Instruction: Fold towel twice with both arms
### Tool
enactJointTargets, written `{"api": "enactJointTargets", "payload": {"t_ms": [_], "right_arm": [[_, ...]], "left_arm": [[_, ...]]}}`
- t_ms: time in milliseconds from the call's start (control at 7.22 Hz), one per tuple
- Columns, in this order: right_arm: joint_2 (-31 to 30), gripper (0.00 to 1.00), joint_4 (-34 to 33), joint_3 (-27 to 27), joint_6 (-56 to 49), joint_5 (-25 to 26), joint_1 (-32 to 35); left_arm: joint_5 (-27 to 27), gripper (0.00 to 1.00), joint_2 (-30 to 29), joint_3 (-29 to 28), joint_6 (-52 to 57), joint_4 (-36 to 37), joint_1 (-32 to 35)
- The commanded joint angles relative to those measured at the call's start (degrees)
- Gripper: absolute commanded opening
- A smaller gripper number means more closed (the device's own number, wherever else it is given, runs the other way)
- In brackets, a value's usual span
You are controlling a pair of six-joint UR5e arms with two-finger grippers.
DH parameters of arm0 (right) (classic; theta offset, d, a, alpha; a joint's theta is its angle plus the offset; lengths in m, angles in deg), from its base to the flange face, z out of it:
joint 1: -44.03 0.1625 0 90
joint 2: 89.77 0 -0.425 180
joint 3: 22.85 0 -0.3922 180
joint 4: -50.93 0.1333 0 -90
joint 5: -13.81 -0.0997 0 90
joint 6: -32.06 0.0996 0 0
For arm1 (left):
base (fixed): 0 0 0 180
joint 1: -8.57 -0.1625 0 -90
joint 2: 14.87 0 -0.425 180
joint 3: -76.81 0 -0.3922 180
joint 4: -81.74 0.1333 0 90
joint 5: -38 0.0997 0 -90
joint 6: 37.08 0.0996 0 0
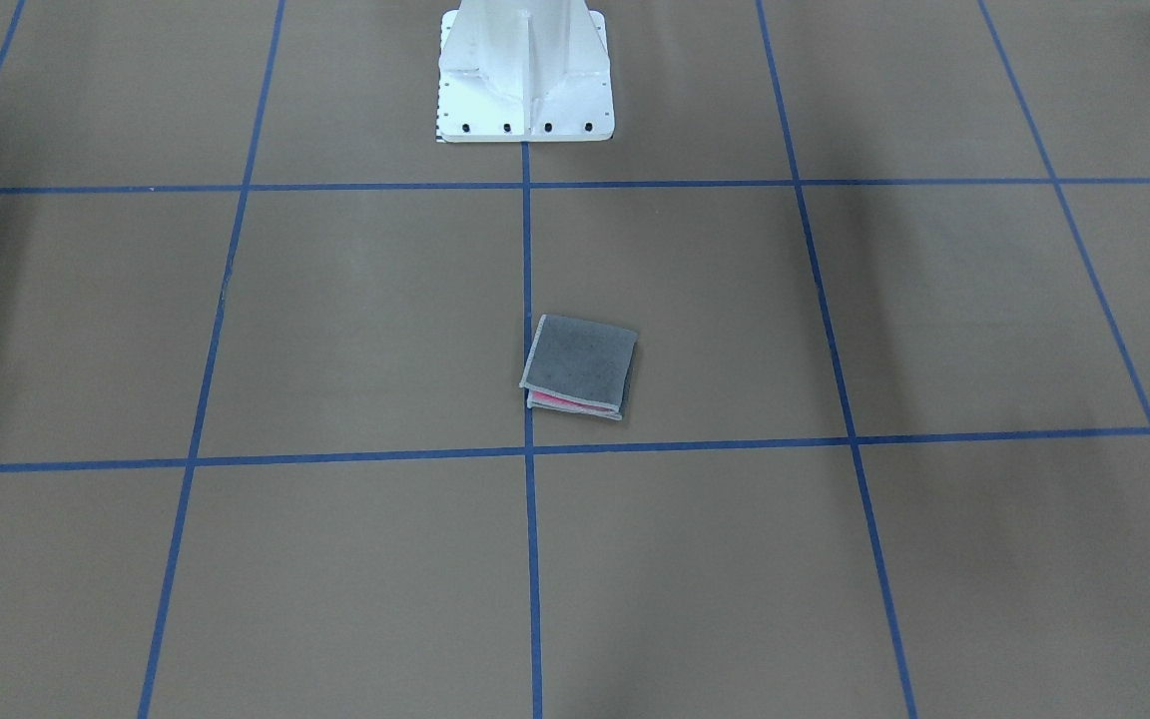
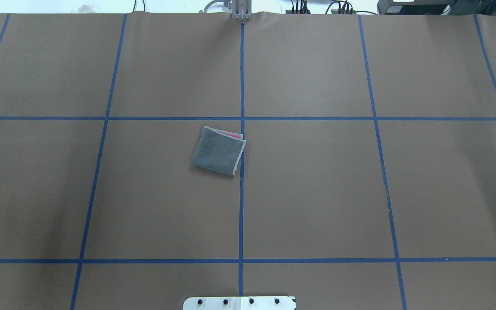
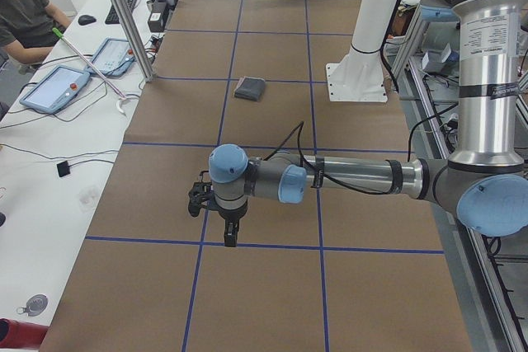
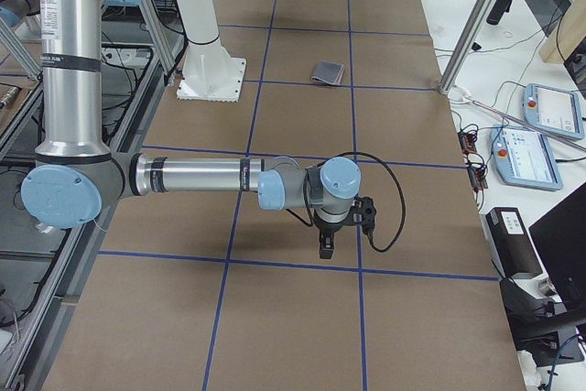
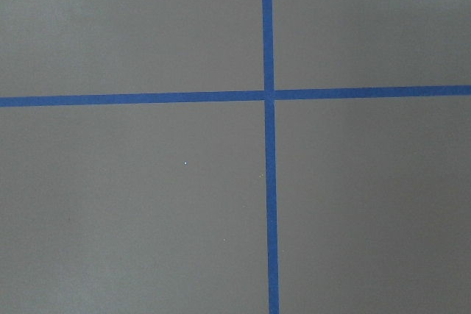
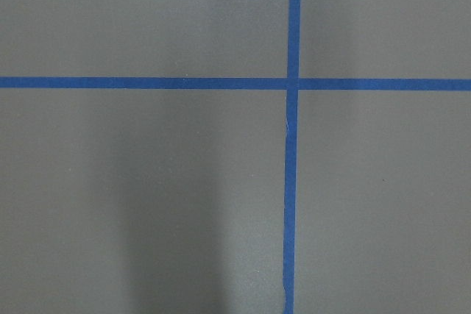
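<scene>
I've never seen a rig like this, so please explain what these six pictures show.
This is a robot with two arms at a brown table marked with blue tape. Two pictures look down on the table, one from behind the robot, one from across it. Two are from the table's ends: one shows the left arm, the other the right arm, each reaching low over the table. The last two, from wrist cameras, show only table and tape. A towel lies folded, grey outside, pink peeking at one edge. The left claw and right claw are far from it and hold nothing that shows.
</scene>
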Motion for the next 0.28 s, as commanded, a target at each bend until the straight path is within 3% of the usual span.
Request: {"api": "enactJointTargets", "payload": {"t_ms": [0,138], "right_arm": [[0.0,1.0,0.0,0.2,0.0,0.0,0.0],[0.2,1.0,0.0,0.2,0.0,0.1,0.0]], "left_arm": [[0.0,1.0,-0.4,-0.1,0.0,-0.1,-0.1],[0.0,1.0,-0.4,0.1,-0.1,-0.1,-0.1]]}}
